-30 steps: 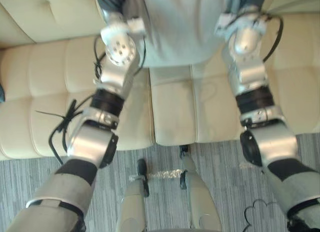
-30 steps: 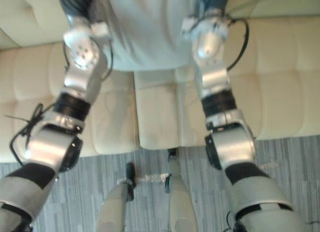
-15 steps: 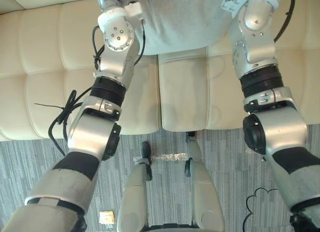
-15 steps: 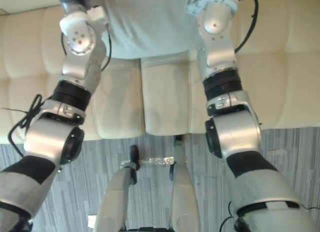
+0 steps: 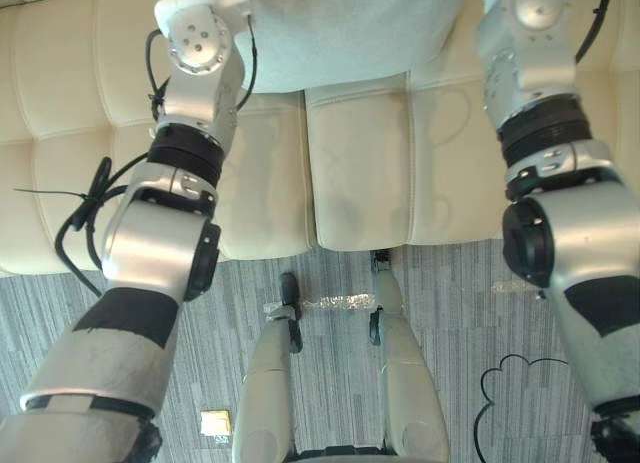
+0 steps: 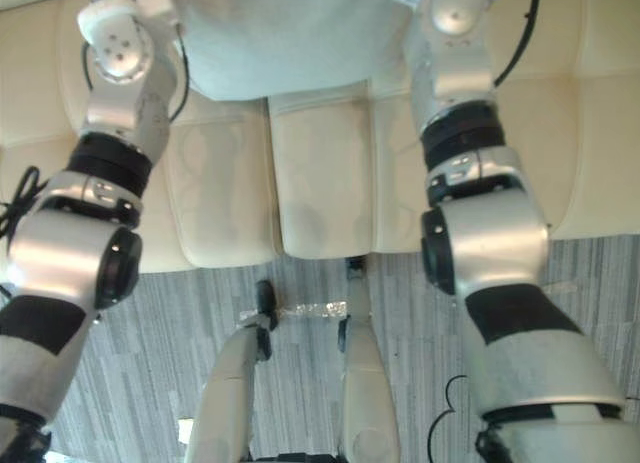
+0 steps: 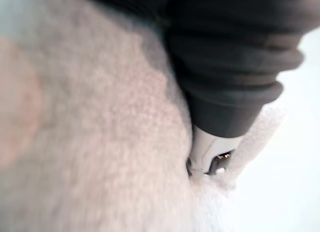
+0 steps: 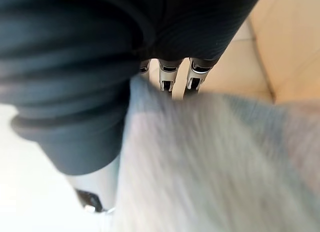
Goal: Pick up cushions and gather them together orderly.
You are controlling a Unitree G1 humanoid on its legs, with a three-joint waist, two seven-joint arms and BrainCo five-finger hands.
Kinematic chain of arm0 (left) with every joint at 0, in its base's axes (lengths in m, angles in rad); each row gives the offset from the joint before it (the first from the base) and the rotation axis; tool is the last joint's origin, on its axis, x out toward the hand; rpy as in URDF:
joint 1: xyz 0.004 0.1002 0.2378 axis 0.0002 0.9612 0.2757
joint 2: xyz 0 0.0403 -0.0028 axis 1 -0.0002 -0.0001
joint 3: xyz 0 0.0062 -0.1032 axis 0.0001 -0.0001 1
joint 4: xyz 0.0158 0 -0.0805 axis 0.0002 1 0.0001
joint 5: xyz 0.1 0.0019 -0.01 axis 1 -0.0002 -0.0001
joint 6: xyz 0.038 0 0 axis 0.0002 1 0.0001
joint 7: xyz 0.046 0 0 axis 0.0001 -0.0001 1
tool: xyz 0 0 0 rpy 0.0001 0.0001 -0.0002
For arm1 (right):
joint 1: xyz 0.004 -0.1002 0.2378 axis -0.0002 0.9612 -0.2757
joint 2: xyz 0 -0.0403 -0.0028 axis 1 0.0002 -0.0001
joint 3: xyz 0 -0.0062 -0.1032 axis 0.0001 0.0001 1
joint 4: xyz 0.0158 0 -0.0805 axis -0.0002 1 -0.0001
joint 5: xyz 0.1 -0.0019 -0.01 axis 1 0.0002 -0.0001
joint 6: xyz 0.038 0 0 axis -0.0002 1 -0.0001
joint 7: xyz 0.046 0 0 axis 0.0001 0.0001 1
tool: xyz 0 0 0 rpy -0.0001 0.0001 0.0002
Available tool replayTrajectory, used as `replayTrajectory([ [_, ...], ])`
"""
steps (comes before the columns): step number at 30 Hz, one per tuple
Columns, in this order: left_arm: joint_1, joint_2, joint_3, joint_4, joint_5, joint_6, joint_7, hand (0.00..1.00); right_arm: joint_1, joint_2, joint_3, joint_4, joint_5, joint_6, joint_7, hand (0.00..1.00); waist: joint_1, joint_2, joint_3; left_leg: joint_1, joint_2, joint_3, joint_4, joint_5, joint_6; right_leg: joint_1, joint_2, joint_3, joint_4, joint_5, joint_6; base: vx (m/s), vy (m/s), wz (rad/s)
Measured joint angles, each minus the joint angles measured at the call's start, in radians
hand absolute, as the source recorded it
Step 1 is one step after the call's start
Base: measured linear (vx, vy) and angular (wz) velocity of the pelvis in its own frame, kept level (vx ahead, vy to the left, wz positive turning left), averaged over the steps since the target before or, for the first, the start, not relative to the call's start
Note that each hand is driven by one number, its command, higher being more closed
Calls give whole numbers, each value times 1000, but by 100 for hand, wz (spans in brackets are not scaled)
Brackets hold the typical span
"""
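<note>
A light grey fuzzy cushion (image 5: pixel 340 33) rests between my two arms at the top of the eye views, on the cream sofa seat (image 5: pixel 360 163). Both arms reach up along its sides. In the left wrist view, my left hand (image 7: pixel 235 66) lies against the cushion's (image 7: pixel 90 142) fuzzy side. My right hand (image 8: pixel 75 66) presses on the opposite edge of the cushion (image 8: pixel 210 162), with the sofa's cream padding (image 8: pixel 280 46) beyond it.
The tufted cream sofa (image 6: pixel 320 173) spans the whole width, and its front edge meets a grey striped carpet (image 5: pixel 460 323). A shiny strip (image 5: pixel 335 305) and a small yellowish scrap (image 5: pixel 214 423) lie on the carpet near my legs.
The whole picture has shifted, so the camera moved. Both arms now reach lower and slightly wider apart, and the cushion between them sits higher in the views.
</note>
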Motion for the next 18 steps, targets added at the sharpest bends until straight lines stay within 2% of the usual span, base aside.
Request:
replayTrajectory([
  [1,-8,20,3,-10,-26,0,-24,0,-10,-20,22,-4,39,6,20,0,32,3,2,0,57,29,-32,28,-26,-68,27,-23,122,-88,10,4,-102,-24],
  [2,-9,32,6,-24,-40,0,-38,0,-19,-27,31,-5,58,8,32,0,35,7,4,1,73,31,-49,52,-50,-90,35,-47,195,-143,-53,53,-133,-3],
  [3,-8,40,17,-50,-63,0,-54,0,-24,-55,50,-23,96,14,52,0,37,6,4,-2,76,12,-82,73,-74,-81,49,-47,179,-155,-79,93,-153,12],
  [4,-6,50,38,-59,-83,0,-64,0,-28,-72,61,-54,122,18,65,0,56,6,4,6,96,21,-126,94,-86,-75,66,-46,140,-129,-72,94,-148,14],
  [6,1,74,72,-59,-102,2,-80,0,-36,-81,76,-82,158,27,79,0,55,5,5,26,100,29,-180,121,-95,-74,74,-45,120,-128,-73,48,-131,-8],
  [9,29,76,115,-59,-137,6,-100,0,-22,-123,103,-86,226,36,91,0,54,5,5,63,100,48,-205,129,-98,-38,75,-39,91,-125,-77,3,-44,-8],
  [13,88,82,163,-60,-186,17,-127,0,33,-229,96,-166,322,29,87,0,54,6,4,88,91,55,-203,122,-91,6,68,-27,43,-107,-58,-10,13,-1],
  [18,116,91,162,-60,-210,27,-132,0,37,-223,103,-167,347,22,90,0,65,6,4,83,88,66,-204,122,-91,8,67,-18,15,-83,-52,-23,43,-5],
])
